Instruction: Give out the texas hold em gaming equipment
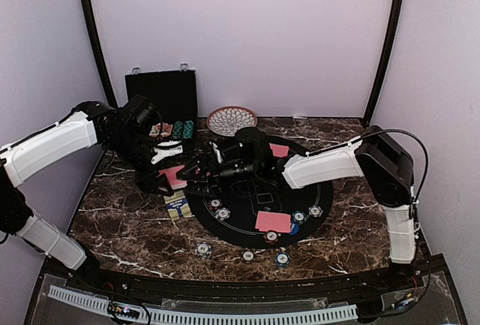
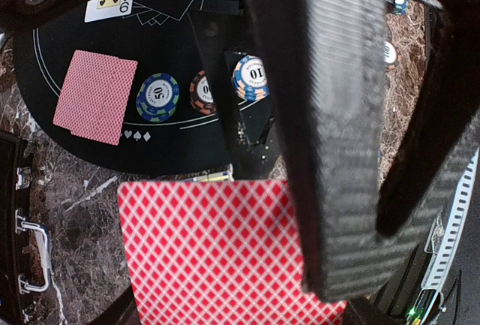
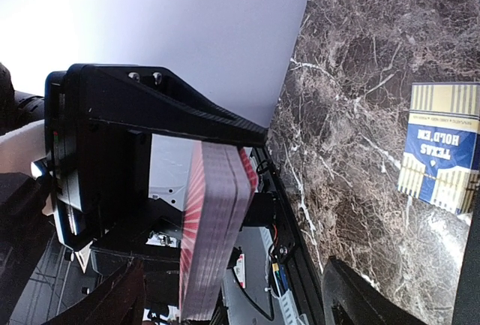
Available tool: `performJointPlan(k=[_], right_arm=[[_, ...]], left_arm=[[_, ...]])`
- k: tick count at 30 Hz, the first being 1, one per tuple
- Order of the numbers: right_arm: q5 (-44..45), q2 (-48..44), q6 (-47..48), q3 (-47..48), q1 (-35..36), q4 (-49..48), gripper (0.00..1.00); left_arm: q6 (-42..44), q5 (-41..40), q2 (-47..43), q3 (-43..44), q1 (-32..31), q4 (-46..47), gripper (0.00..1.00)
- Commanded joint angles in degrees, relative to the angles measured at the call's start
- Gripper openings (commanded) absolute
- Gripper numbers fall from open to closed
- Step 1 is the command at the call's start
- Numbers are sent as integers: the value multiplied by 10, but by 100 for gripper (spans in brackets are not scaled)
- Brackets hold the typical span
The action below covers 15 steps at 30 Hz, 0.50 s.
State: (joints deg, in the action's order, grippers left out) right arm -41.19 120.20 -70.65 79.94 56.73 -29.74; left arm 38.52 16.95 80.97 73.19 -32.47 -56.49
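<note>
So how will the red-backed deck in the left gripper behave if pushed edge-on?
Likely to shear or fan rather than move as a block: the deck shows edge-on as many thin loose cards. The left gripper pinches it near one side only, so the free part could droop or slip.

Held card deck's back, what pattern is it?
Red-backed card deck: red-and-white diamond lattice, best in left wrist view.

We see matt black, finely ribbed plastic fingers on a smooth red-lattice card deck, probably coated paper. Beyond the fingers, the worktop is glossy, veined like marble; the black mat is matt.
</note>
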Motion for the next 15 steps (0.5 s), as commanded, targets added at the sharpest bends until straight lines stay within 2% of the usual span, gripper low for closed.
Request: performJointPlan(k=[1,15], right_arm=[[-7,21,-17,32,6,-43,81],[3,69,-10,91,5,5,70]], left_arm=[[-2,15,-7,17,-2,-7,0],[0,16,-10,15,-2,-7,0]])
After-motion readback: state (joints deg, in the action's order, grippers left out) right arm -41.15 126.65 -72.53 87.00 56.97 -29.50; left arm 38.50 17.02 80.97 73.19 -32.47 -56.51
